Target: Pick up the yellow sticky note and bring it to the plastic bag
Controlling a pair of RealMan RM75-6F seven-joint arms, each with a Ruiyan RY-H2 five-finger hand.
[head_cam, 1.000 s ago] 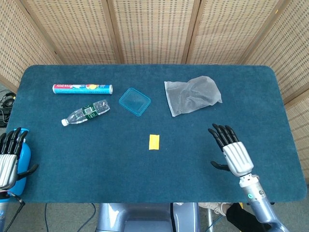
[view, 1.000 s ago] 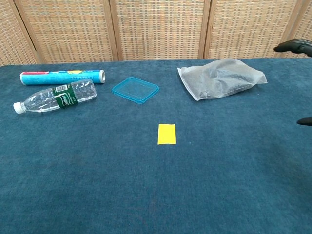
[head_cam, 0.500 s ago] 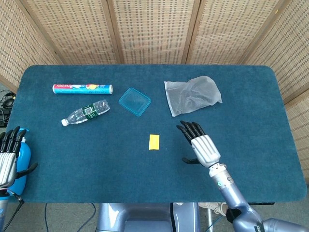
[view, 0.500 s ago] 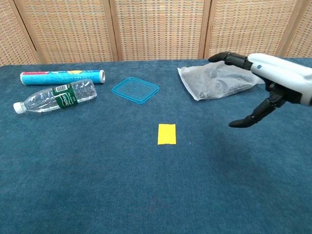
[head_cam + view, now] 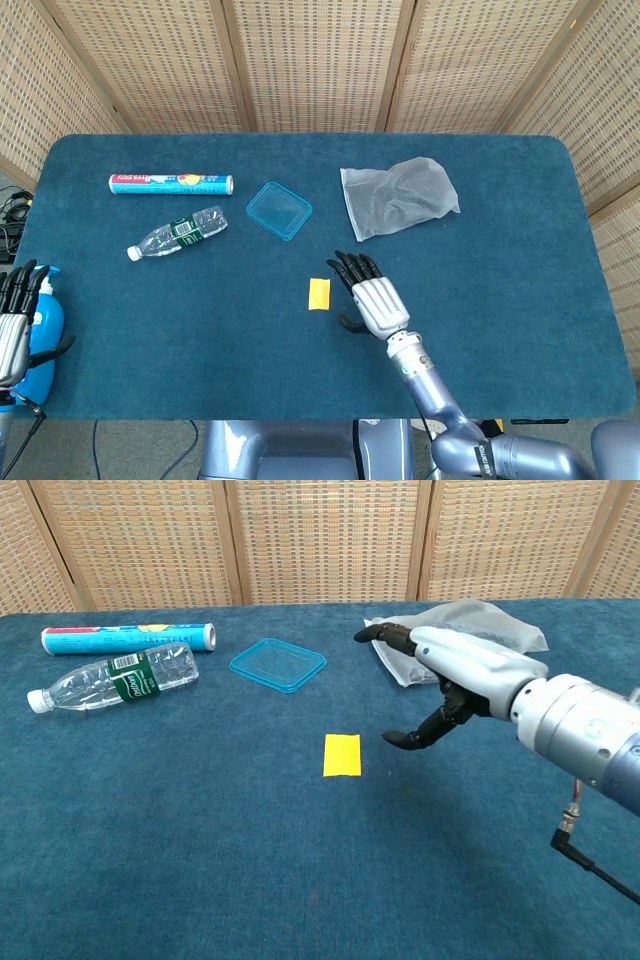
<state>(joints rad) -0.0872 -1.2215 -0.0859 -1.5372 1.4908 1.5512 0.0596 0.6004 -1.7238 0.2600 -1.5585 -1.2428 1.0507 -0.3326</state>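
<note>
Sticky note untouched, right hand now just beside it

Flat on the blue table cloth (image 5: 520, 300), the yellow sticky note (image 5: 319, 293) lies near the middle, well short of the plastic bag (image 5: 398, 197). Over the last second the right hand (image 5: 368, 297) has swept in from the table's right side to just beside the note, fingers apart and empty, thumb hanging low. It seems to float above the cloth, though height is hard to judge. The left hand (image 5: 14, 320) idles open at the near-left edge. Reach nearly done; grasp comes next.
</note>
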